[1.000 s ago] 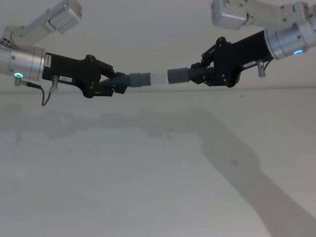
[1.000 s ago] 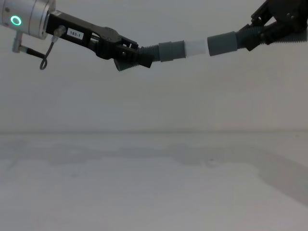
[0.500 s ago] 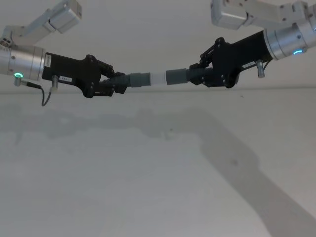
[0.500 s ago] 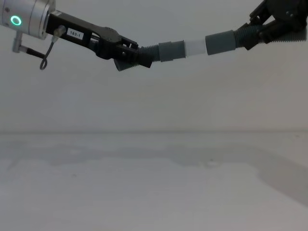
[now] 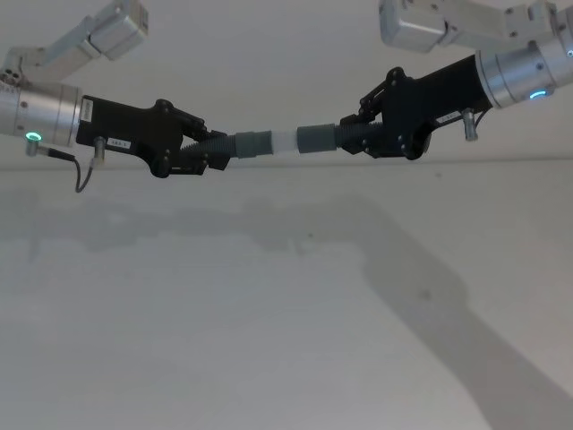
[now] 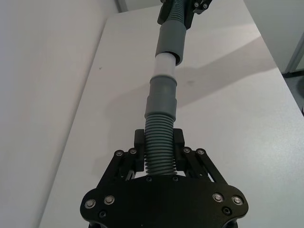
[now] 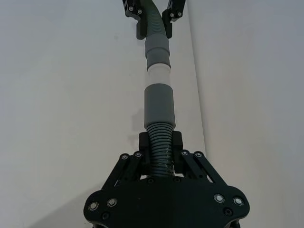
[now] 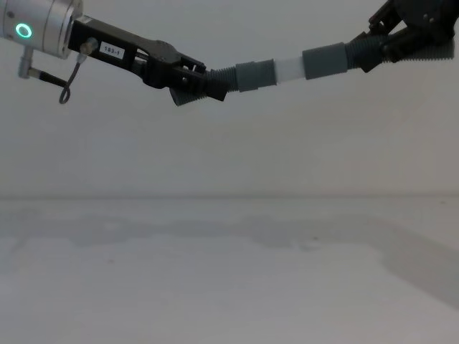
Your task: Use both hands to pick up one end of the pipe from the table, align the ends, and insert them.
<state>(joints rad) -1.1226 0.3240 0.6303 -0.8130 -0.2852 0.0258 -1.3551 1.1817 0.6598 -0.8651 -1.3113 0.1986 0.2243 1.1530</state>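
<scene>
Both pipe pieces hang in the air above the white table (image 5: 269, 313). My left gripper (image 5: 208, 152) is shut on the ribbed section of the piece with the whitish tip (image 5: 284, 141). My right gripper (image 5: 356, 136) is shut on the ribbed part of the other piece, whose smooth cuff (image 5: 315, 139) meets that tip. In the left wrist view the tip (image 6: 166, 65) runs into the cuff's mouth (image 6: 172, 40), with a short white band left showing. The chest view shows the same joint (image 8: 289, 68) between the left gripper (image 8: 197, 84) and the right gripper (image 8: 376, 50), bent slightly upward.
A pale grey wall stands behind the table's far edge (image 5: 286, 161). Both arms' shadows fall across the table (image 8: 215, 287).
My right gripper has moved left, sliding its cuff further over the whitish tip, so the white band is shorter. The left gripper has stayed in place.
</scene>
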